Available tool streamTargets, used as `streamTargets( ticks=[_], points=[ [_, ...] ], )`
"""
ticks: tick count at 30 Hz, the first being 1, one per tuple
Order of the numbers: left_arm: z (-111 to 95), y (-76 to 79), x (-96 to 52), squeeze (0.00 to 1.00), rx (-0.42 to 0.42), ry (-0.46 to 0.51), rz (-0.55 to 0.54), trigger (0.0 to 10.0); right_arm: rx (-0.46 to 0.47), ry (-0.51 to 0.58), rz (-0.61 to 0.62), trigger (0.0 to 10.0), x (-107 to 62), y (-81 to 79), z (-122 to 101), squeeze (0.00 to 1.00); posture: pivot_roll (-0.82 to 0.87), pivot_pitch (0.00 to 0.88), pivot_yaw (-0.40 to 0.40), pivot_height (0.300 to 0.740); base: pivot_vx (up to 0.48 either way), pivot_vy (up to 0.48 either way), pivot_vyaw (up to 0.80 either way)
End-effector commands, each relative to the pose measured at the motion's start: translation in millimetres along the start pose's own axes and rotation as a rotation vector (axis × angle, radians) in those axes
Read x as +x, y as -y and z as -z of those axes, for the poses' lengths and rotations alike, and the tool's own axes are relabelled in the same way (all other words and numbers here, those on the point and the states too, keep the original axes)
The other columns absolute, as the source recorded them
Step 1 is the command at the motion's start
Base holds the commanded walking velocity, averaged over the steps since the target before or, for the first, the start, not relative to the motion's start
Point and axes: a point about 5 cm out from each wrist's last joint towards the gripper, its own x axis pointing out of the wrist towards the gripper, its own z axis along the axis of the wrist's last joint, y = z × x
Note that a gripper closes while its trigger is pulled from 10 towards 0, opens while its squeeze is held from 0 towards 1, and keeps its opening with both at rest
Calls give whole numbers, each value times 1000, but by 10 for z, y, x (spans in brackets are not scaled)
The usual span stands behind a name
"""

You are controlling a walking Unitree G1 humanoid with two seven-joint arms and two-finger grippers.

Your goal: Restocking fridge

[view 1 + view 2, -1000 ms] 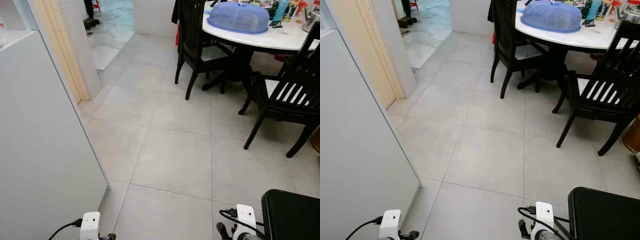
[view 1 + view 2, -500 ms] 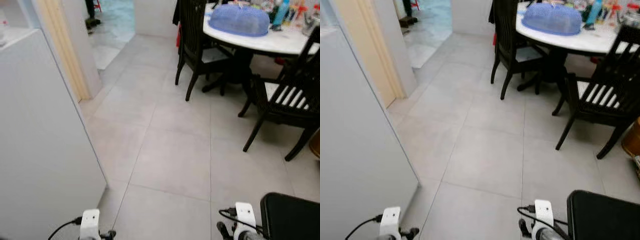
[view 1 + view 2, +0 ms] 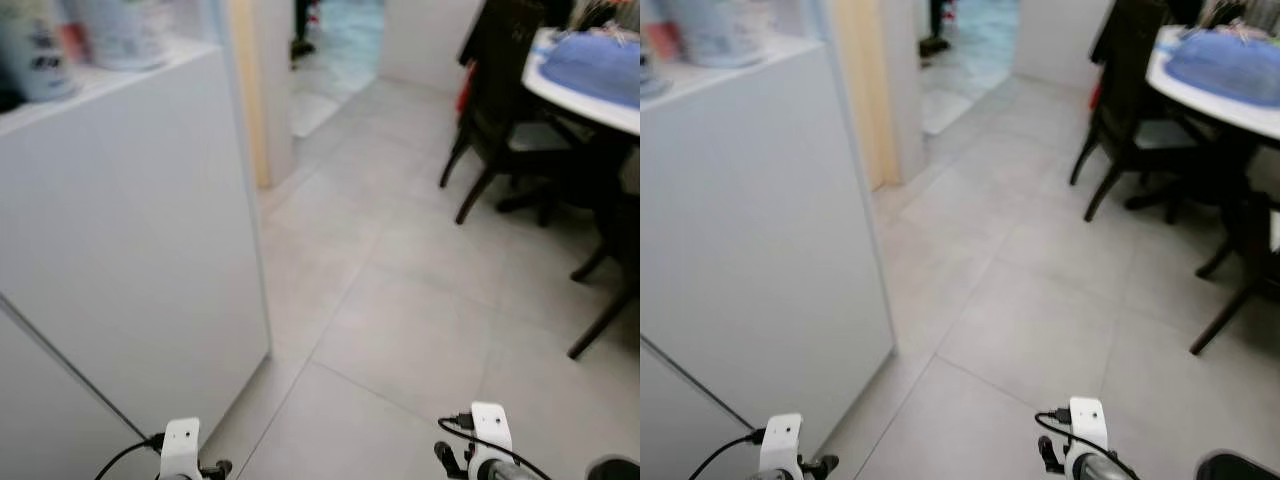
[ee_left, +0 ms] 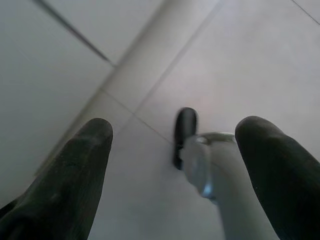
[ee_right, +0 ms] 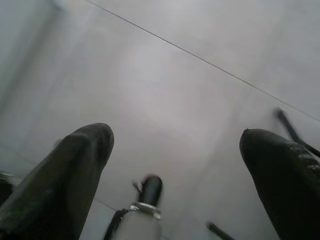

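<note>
Both pincers hang low and idle, carrying nothing. Left pincer (image 4: 172, 150) has its fingers spread wide over floor tile; right pincer (image 5: 175, 165) is spread wide too, with bare floor (image 3: 420, 330) between its fingers.

Task item: the fridge. The big white panel (image 3: 130, 250) on the robot's left looks like the front of a storage cabinet, with containers (image 3: 120, 30) standing on a ledge at its top edge. That's a judgement; the cabinet interior isn't visible, and no stock item is in either pincer.

Risks from here:
- Head views are blurred, so the robot is likely turning or walking. Cabinet corner sits close to the left arm; a tight swing could clip it and rattle the containers off.
- Dark chair (image 3: 500, 110) and round tabletop (image 3: 585, 95) with a blue food cover (image 3: 600, 60) are on the right, well apart for now, but a wide turn that way closes the gap.
- Empty pincers mean nothing to restock unless a pickup comes first.

View differences:
- Head views give the layout: cabinet, doorway (image 3: 330, 50), chair, tabletop.
- Left wrist view shows the cabinet's bottom edge meeting the tile, plus what looks like the robot's own leg and foot.
- Right wrist view shows tile, a grout line and what looks like a chair leg.
</note>
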Motion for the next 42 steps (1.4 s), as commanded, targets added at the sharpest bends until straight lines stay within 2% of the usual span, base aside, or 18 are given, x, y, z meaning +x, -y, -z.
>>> streamTargets(
  ticks=[1,42],
  points=[
    [14,34,3,0,-3,-14,11,10000,1,-14,16,10000,-12,57,31,0,16,0,-42,740,0,0,800],
    [-12,69,11,0,-27,-14,4,10000,-31,-27,13,10000,-16,84,-10,0,16,0,-63,740,0,0,800]
  ],
)
